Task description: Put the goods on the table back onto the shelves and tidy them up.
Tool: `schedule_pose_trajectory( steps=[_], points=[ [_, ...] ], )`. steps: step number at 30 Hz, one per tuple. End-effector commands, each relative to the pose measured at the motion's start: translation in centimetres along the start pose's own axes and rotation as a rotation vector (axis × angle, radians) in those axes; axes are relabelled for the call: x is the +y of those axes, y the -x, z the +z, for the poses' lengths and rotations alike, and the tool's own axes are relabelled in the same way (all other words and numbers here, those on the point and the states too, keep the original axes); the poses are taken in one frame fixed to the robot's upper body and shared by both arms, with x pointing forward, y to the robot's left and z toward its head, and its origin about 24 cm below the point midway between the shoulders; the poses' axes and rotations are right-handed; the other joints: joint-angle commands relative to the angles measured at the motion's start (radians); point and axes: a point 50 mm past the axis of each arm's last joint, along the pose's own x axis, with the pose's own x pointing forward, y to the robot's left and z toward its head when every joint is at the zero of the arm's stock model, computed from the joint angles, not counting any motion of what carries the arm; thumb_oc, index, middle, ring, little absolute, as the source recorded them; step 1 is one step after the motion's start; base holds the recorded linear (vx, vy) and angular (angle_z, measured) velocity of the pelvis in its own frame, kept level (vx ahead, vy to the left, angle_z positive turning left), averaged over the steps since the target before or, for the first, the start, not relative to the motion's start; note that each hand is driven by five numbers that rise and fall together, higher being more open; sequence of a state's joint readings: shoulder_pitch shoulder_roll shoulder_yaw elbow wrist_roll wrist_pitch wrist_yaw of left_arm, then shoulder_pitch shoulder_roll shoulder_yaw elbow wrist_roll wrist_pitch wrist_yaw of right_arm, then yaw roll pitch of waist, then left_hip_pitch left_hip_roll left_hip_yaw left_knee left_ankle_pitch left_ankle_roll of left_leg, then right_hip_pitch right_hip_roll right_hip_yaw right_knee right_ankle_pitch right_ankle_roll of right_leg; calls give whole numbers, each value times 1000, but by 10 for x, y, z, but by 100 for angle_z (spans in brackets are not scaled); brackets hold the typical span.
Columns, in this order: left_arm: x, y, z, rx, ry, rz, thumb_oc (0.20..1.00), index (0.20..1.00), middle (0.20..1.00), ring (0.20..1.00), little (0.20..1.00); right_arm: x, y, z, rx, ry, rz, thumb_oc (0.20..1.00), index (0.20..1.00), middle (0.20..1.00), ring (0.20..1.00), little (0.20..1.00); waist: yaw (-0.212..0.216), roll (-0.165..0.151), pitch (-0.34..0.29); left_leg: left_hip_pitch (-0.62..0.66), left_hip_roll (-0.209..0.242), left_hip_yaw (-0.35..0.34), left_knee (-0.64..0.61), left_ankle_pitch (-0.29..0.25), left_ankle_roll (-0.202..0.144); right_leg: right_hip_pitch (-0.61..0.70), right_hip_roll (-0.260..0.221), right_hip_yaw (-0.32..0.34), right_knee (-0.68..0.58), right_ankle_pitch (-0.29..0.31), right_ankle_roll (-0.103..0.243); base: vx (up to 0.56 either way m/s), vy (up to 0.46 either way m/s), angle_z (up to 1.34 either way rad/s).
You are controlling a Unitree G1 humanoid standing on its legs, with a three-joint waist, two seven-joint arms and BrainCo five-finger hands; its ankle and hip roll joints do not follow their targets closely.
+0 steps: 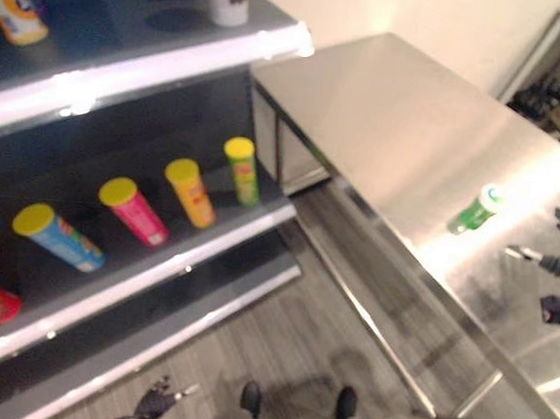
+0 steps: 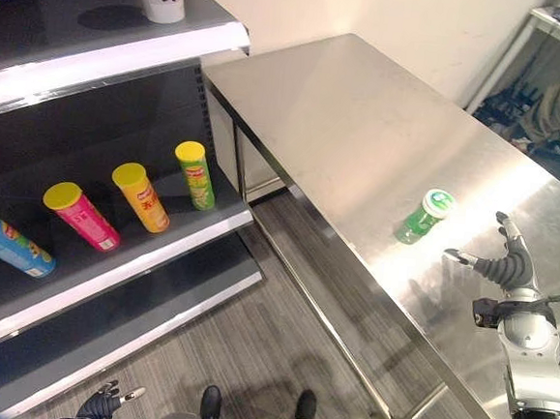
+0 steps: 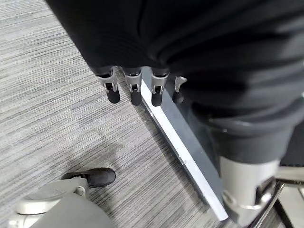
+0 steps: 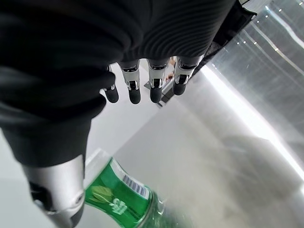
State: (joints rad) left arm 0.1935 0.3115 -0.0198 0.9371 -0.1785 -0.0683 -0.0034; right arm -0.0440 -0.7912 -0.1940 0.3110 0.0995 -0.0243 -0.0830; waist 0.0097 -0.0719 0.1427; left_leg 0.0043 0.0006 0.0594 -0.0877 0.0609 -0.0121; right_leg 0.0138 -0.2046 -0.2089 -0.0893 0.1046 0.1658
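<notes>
Evidently lining up a grasp, the right hand (image 2: 505, 263) hovered just beside the green bottle standing on the steel table (image 2: 346, 108), fingers spread wide, holding nothing; the left hand (image 2: 99, 407) hung relaxed, open, near the floor.

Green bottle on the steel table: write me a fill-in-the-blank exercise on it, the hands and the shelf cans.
1. The green bottle stands on its ____ on the steel table.
2. The right hand hovers beside the bottle with its fingers ____.
3. The canisters on the middle shelf, such as the pink canister, all have ____ lids.
4. The left hand hangs low over the ____.

Missing words: base; open; yellow; floor
</notes>
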Motion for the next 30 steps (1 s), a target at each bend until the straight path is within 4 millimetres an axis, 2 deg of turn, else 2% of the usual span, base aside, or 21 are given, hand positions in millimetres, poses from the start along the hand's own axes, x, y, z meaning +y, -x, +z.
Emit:
schedule_pose_trajectory(
  steps=[1,11,24,25,26,27,30],
  points=[
    [11,-2,10,-30,26,31,1000,1000,1000,1000,1000,-14,-20,31,-102,-6,-69,1000,1000,1000,1000,1000,38,2,-19,28,39,-43,9,-94,-70,-40,-30,13,56,-24,48,23,-63,5],
    [9,0,3,-17,48,27,1000,1000,1000,1000,1000,-20,-31,26,-50,-24,-107,1000,1000,1000,1000,1000,64,27,-12,3,52,-84,8,-76,-88,-25,-16,-25,55,-49,33,17,-45,19],
    [3,1,0,-11,67,17,1000,1000,1000,1000,1000,-23,-42,30,-33,-31,-157,1000,1000,1000,1000,1000,88,35,-14,-2,59,-114,3,-66,-101,5,-8,-70,52,-72,23,26,-26,11],
    [3,2,-2,-5,69,17,1000,1000,1000,1000,1000,-23,-42,32,-41,-34,-156,821,821,821,821,821,90,35,-15,-3,59,-117,3,-66,-100,7,-8,-73,51,-73,23,19,-11,4],
    [3,1,-2,-4,71,18,1000,1000,1000,1000,1000,-23,-42,33,-44,-34,-158,542,542,542,542,542,92,35,-16,-2,58,-118,3,-67,-100,8,-7,-74,51,-73,22,25,-10,7],
    [2,1,-2,-2,72,20,1000,1000,1000,1000,1000,-23,-43,35,-54,-30,-163,200,200,200,200,200,93,35,-17,-2,58,-119,2,-67,-100,9,-6,-77,51,-73,22,23,-6,12],
    [1,1,-2,-1,79,19,1000,1000,1000,1000,1000,-25,-41,41,-86,-20,-177,200,200,200,200,200,94,34,-19,0,58,-123,2,-67,-99,14,-4,-78,51,-77,21,19,-1,13]
  ],
)
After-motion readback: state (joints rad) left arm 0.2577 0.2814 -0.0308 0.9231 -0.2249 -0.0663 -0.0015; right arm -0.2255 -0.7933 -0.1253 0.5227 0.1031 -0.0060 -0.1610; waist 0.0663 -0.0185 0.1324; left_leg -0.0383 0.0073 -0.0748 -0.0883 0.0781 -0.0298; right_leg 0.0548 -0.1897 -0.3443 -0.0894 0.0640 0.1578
